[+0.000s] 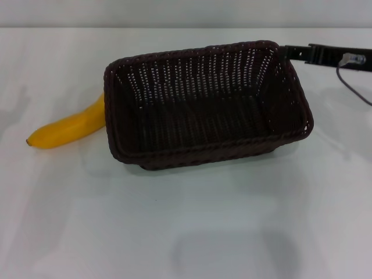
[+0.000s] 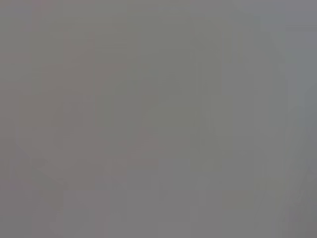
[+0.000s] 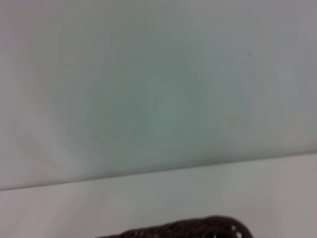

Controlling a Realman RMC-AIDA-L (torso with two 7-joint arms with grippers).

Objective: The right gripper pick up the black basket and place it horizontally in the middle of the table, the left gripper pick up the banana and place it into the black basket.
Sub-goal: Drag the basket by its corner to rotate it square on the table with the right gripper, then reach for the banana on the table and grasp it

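The black basket (image 1: 203,104) sits on the white table (image 1: 186,221) near the middle, long side across the view, open side up. My right gripper (image 1: 286,52) reaches in from the far right and is opening at the braided rim at the basket's far right corner. A strip of that rim (image 3: 198,229) shows in the right wrist view. The banana (image 1: 67,129) lies on the table left of the basket, its stem end hidden behind the basket's left wall. My left gripper is out of view, and the left wrist view shows only a blank grey surface.
A dark cable (image 1: 351,84) hangs from the right arm (image 1: 334,56) at the far right. The table's far edge (image 1: 116,28) meets a pale wall. Bare tabletop (image 1: 192,232) stretches in front of the basket.
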